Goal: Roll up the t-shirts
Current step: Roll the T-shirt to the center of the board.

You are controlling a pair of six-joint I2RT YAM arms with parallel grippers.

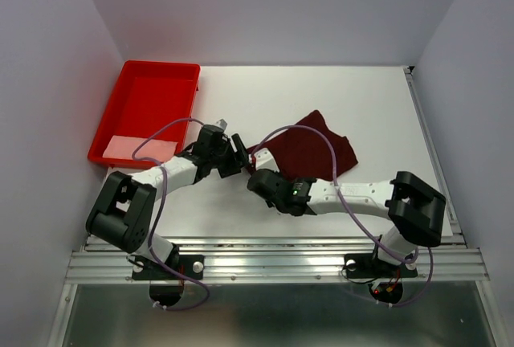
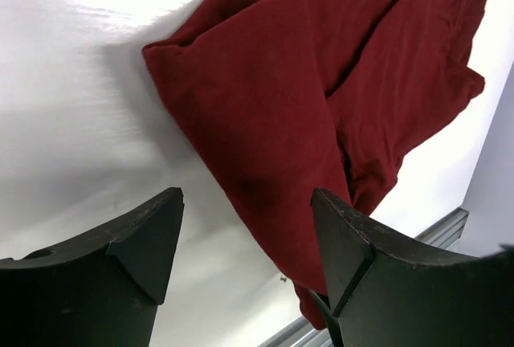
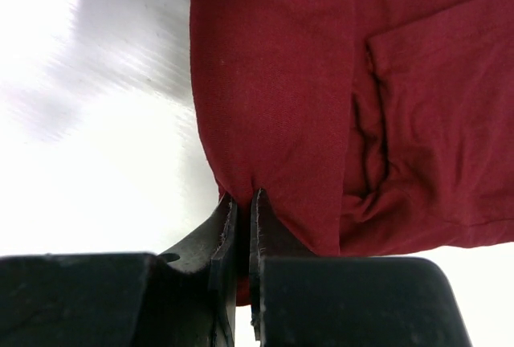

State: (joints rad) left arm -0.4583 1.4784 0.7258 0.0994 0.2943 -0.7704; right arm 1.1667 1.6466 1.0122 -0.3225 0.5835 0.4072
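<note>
The dark maroon t-shirt [image 1: 309, 148] lies folded and creased on the white table, right of centre. My right gripper [image 1: 254, 173] is at its near left corner. In the right wrist view the right gripper [image 3: 241, 197] is shut on a pinched fold at the edge of the t-shirt [image 3: 321, 82]. My left gripper [image 1: 239, 155] hovers near the other end of that edge. In the left wrist view the left gripper [image 2: 247, 198] stands open, with the edge of the t-shirt [image 2: 321, 82] running between its fingers and nothing gripped.
A bright red plastic tray [image 1: 161, 67] sits at the back left of the table, with a pale patch in its near end. White walls enclose the table on three sides. An aluminium rail [image 1: 273, 263] runs along the near edge by the arm bases.
</note>
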